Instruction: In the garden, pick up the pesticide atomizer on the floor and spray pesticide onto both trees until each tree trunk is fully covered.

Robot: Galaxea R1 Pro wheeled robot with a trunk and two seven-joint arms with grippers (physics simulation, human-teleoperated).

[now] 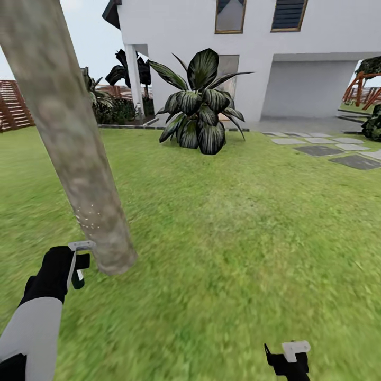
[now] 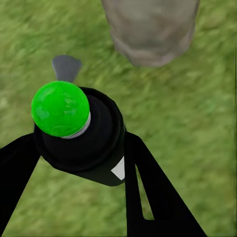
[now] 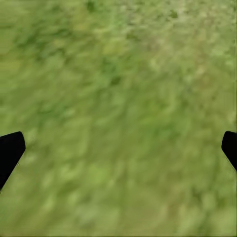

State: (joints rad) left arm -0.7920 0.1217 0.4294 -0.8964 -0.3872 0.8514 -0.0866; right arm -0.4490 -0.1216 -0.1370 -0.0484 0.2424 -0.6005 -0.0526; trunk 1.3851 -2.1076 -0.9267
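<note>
One tree trunk: mottled grey-tan, leaning, rooted in lawn; faint white specks low on the bark. Left gripper clamped on the pesticide atomizer, a black bottle whose top shows green, held just beside the trunk base. Right gripper: fingers spread wide over grass, holding nothing. Background: broad-leaved plant, white house, stepping stones.

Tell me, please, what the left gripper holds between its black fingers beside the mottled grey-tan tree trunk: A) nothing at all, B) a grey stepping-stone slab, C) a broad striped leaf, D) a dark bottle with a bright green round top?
D: in the left wrist view the left gripper is shut on the dark bottle with a green round top, with the tree trunk just ahead over the grass.
</note>
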